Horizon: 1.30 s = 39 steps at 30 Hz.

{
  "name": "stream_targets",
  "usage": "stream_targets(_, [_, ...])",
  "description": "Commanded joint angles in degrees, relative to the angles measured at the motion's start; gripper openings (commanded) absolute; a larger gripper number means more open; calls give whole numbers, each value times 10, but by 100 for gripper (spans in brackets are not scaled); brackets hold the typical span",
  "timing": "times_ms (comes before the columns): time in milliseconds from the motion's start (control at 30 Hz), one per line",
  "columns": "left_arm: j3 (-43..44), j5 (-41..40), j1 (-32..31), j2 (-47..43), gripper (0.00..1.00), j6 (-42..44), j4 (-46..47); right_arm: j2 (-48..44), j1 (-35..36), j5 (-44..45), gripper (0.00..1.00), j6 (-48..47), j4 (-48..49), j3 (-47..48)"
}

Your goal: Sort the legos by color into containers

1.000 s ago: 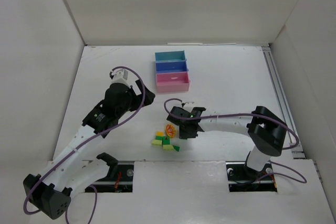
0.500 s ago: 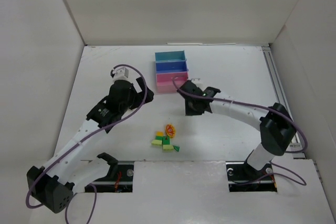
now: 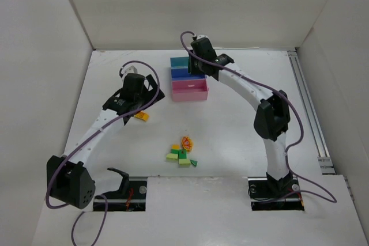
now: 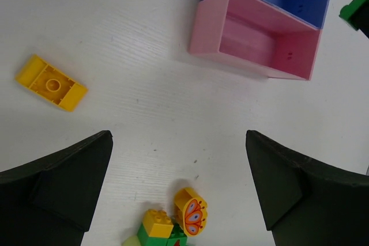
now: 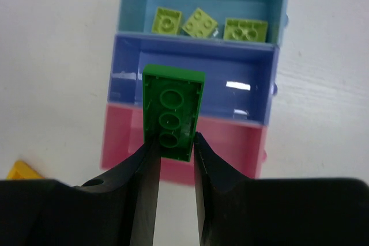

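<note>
My right gripper (image 5: 173,142) is shut on a dark green brick (image 5: 172,108), pinched at its lower end and hanging above the blue tray (image 5: 242,96). The teal tray (image 5: 138,4) behind it holds three light green bricks (image 5: 199,22). The pink tray (image 5: 230,148) shows nothing inside. From above, the right gripper (image 3: 199,56) hovers over the row of trays (image 3: 190,90). My left gripper (image 4: 179,136) is open and high above the table with nothing between its fingers. A yellow brick (image 4: 51,83) lies flat to its left. A small pile of legos (image 3: 181,155) sits near the front.
The pile includes a yellow piece with a butterfly print (image 4: 192,211) and a yellow brick on a green one (image 4: 157,223). White walls enclose the table on three sides. The right arm's elbow (image 3: 271,119) arches over the table's right half.
The right arm has carried the dark green brick from beside the pile to above the trays. The left arm has swung toward the back, uncovering a yellow brick on the table.
</note>
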Motion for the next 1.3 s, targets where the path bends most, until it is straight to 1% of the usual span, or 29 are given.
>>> stream_targets(0, [25,30,46,3,100,-8,4,64,-16,-22,0,-35,11,88])
stream_targets(67, [20,52,78,8,100,-8,4,86,-22,-42,0,-35,17,111])
stream_targets(133, [2,57,94,13,100,-8,4,104,-22,-42,0,-35,41,111])
stream_targets(233, [-3,64,115,19,100,-8,4,125,-27,-55,0,-35,53,116])
stream_targets(400, [-8,64,115,36,100,-8,4,125,-27,-60,2,-30,71,110])
stream_targets(433, [-8,64,115,36,100,-8,4,125,-27,-60,6,-30,77,102])
stream_targets(500, [-8,64,115,47,100,-8,-1,125,-27,-60,11,-30,77,102])
stream_targets(533, [-8,64,115,47,100,-8,-1,125,-27,-60,15,-30,77,102])
stream_targets(733, [-19,51,120,53,100,-13,-15,125,-27,-55,30,-30,77,90])
stream_targets(767, [-19,51,120,53,100,-13,-15,125,-27,-55,34,-30,77,90])
stream_targets(867, [-25,46,120,48,100,-13,-15,119,-27,-55,42,-30,92,77])
stream_targets(900, [-25,46,120,47,100,-13,-15,114,-27,-55,47,-30,92,69])
stream_targets(1100, [-37,35,125,42,100,-13,-26,98,-27,-55,48,-25,98,46])
stream_targets(1200, [-42,35,131,42,100,-13,-33,66,-27,-55,50,-25,109,23])
stream_targets(1267, [-49,40,131,42,100,-13,-33,45,-27,-40,52,-37,119,-4])
